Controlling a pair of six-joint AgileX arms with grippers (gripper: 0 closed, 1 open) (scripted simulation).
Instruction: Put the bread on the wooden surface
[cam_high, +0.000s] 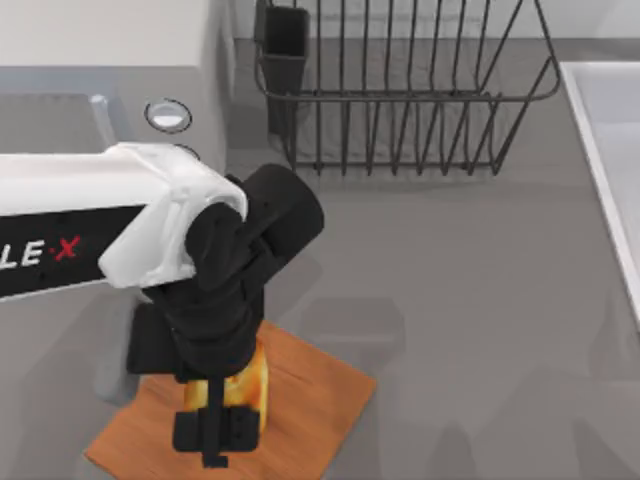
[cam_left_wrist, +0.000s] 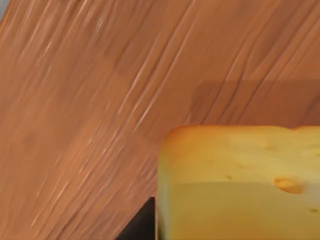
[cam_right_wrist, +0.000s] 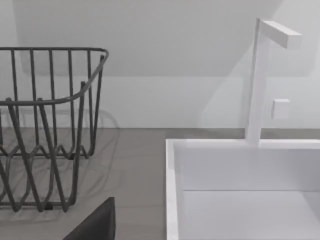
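Note:
The bread (cam_high: 252, 384), a golden-yellow chunk with an orange-brown crust, sits low over the wooden surface (cam_high: 320, 395), a square orange-brown board at the front left of the grey counter. My left gripper (cam_high: 216, 438) reaches down over the board and is shut on the bread. In the left wrist view the bread (cam_left_wrist: 235, 185) looms close with the board's grain (cam_left_wrist: 90, 110) behind it, and a dark finger (cam_left_wrist: 141, 226) lies against its side. I cannot tell whether the bread touches the board. A dark part of my right gripper (cam_right_wrist: 95, 224) shows near the rack and sink.
A dark wire dish rack (cam_high: 400, 110) stands at the back, with a dark cup (cam_high: 285, 50) in its left corner. A white sink (cam_high: 612, 190) runs along the right edge, with a white faucet (cam_right_wrist: 260, 80). A white round fitting (cam_high: 168, 115) sits at the back left.

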